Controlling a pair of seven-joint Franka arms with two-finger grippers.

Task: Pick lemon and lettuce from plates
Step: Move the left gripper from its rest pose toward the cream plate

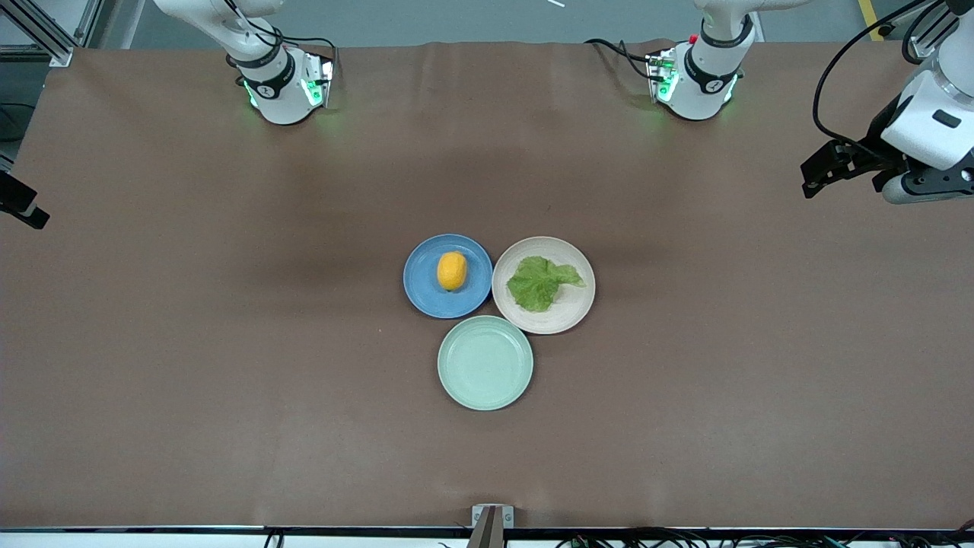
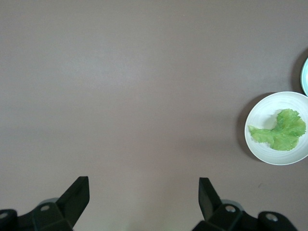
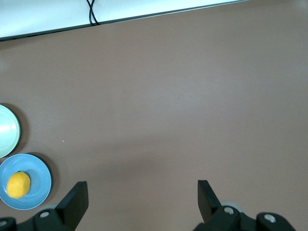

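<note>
The lemon (image 1: 452,271) lies on the blue plate (image 1: 423,293) at mid-table. The lettuce (image 1: 542,282) lies flat on the beige-pink plate (image 1: 567,316), which touches the blue plate toward the left arm's end. My left gripper (image 1: 848,173) hangs open and empty over bare table at the left arm's end. In the left wrist view it (image 2: 144,192) is well apart from the lettuce (image 2: 281,132) and its plate (image 2: 255,142). My right gripper (image 1: 23,207) is open and empty at the right arm's end. In the right wrist view it (image 3: 143,195) is apart from the lemon (image 3: 18,185) and the blue plate (image 3: 42,185).
A pale mint-green plate (image 1: 485,363) with nothing on it lies nearer the front camera, touching both other plates. A brown mat (image 1: 228,342) covers the table. The arm bases (image 1: 285,87) stand along the table's edge farthest from the camera.
</note>
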